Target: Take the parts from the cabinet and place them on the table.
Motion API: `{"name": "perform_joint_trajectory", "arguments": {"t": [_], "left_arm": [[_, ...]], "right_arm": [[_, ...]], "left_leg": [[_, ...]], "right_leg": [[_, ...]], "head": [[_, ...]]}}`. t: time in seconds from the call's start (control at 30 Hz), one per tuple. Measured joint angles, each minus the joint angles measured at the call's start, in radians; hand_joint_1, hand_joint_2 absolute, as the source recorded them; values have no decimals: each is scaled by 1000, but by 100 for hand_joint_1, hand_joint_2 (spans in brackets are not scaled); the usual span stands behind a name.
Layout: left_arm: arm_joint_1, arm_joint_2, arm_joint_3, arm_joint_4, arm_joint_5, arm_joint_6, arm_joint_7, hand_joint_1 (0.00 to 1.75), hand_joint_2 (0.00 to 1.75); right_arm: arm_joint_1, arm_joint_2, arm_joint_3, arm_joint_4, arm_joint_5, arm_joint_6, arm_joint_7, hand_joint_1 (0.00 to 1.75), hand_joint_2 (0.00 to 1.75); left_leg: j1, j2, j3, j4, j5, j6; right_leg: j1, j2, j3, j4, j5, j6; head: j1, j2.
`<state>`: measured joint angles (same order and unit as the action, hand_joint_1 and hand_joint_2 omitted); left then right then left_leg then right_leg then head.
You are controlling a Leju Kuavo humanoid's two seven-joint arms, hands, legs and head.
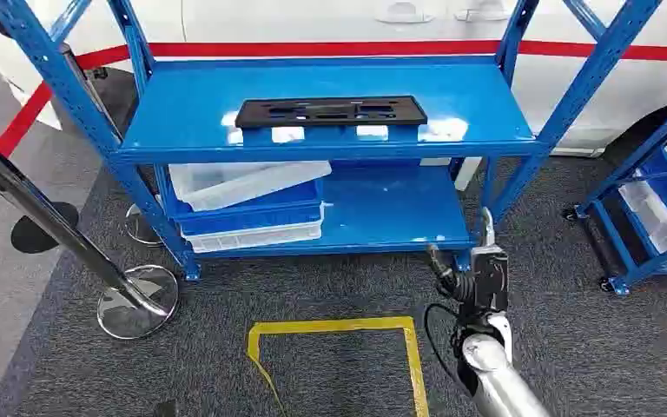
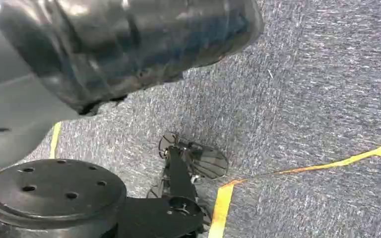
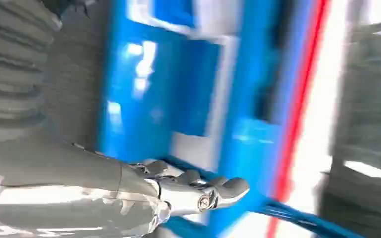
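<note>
A long flat black part (image 1: 331, 111) lies across the top shelf of the blue cabinet rack (image 1: 191, 113). My right hand (image 1: 469, 274) is raised in front of the rack's lower right corner, well below and to the right of the part. In the blurred right wrist view the right hand (image 3: 188, 191) has its fingers stretched out toward the blue shelving (image 3: 178, 89) and holds nothing.
Stacked blue and clear bins (image 1: 252, 204) fill the left half of the lower shelf. A chrome stanchion (image 1: 52, 226) leans at the left on its round base (image 1: 139, 300). A second blue cart (image 1: 651, 200) stands at the right. Yellow tape (image 1: 334, 327) marks the carpet.
</note>
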<state>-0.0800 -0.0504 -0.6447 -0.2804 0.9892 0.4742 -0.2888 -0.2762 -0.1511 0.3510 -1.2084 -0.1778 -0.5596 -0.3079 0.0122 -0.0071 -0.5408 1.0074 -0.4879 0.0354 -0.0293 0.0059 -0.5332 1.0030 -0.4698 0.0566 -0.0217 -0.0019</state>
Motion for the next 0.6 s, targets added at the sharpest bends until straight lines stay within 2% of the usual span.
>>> {"name": "perform_joint_trajectory", "arguments": {"t": [0.03,0.07,0.13,0.17,0.2,0.23,0.27,0.33,0.37,0.4,0.43,0.5,0.53,0.57,0.6], "left_arm": [[-3,0,-4,1,3,2,-2,0,0],[-5,0,-6,1,5,3,-4,0,0],[-10,0,-13,1,10,4,-9,0,0],[-11,0,-16,1,12,5,-10,0,0],[-11,0,-21,1,17,6,-11,0,0],[-11,0,-23,1,18,8,-12,0,0],[-12,0,-28,1,19,10,-14,0,0],[-16,-1,-37,1,19,13,-18,0,0],[-20,0,-40,2,20,15,-19,0,0],[-24,0,-43,2,23,18,-21,0,0],[-26,0,-49,2,28,20,-22,0,0],[-26,0,-56,2,30,21,-26,0,0],[-27,0,-57,2,31,22,-27,0,0],[-28,0,-57,2,31,23,-29,0,0],[-31,0,-57,2,31,23,-30,0,0]], "right_arm": [[-5,-6,0,-34,23,-6,5,0,0],[-11,-10,0,-61,42,-10,11,0,0],[-15,-13,0,-124,79,-19,24,0,0],[-15,-16,0,-151,99,-22,31,0,0],[-16,-19,0,-184,121,-26,37,0,0],[-16,-23,1,-218,139,-30,44,0,0],[-19,-26,1,-252,163,-34,50,0,0],[-30,-31,2,-312,198,-37,61,0,0],[-36,-33,4,-340,219,-41,67,0,0],[-40,-35,7,-377,237,-43,74,0,0],[-39,-38,9,-406,257,-48,81,0,0],[-41,-39,9,-453,299,-53,92,0,0],[-43,-43,9,-476,313,-53,95,0,0],[-48,-44,9,-492,321,-53,96,0,0],[-50,-44,9,-503,325,-53,99,0,0]], "left_leg": [[7,3,6,-12,9,5],[8,3,7,-17,12,9],[8,5,5,-17,12,11],[7,5,5,-17,12,11],[8,4,6,-16,11,10],[10,2,8,-15,9,8],[12,1,10,-12,5,4],[16,-1,15,-1,-8,-11],[11,-2,10,6,-14,-21],[7,-3,0,15,-16,-26],[8,-3,-3,12,-12,-33],[11,-2,0,7,-13,-44],[13,1,-4,13,-23,-49],[13,3,-18,50,-44,-51],[13,2,-51,116,-76,-51]], "right_leg": [[-1,-3,-2,12,-10,0],[-1,-3,-20,45,-34,-1],[0,-2,-102,209,-112,2],[0,-2,-142,285,-132,4],[0,-2,-165,318,-126,5],[-1,-3,-162,300,-98,6],[-3,-3,-139,240,-48,7],[-10,-4,-72,70,51,10],[-3,-2,-71,55,30,8],[-1,0,-64,32,22,-10],[1,0,-71,40,24,-19],[1,3,-73,43,22,-34],[-2,1,-69,39,23,-44],[-1,1,-68,39,22,-52],[0,0,-68,39,21,-57]], "head": [[2,0],[2,0],[3,0],[2,0],[2,0],[3,0],[2,0],[3,0],[3,0],[3,0],[-2,0],[-1,0],[0,0],[-3,0],[-5,0]]}}
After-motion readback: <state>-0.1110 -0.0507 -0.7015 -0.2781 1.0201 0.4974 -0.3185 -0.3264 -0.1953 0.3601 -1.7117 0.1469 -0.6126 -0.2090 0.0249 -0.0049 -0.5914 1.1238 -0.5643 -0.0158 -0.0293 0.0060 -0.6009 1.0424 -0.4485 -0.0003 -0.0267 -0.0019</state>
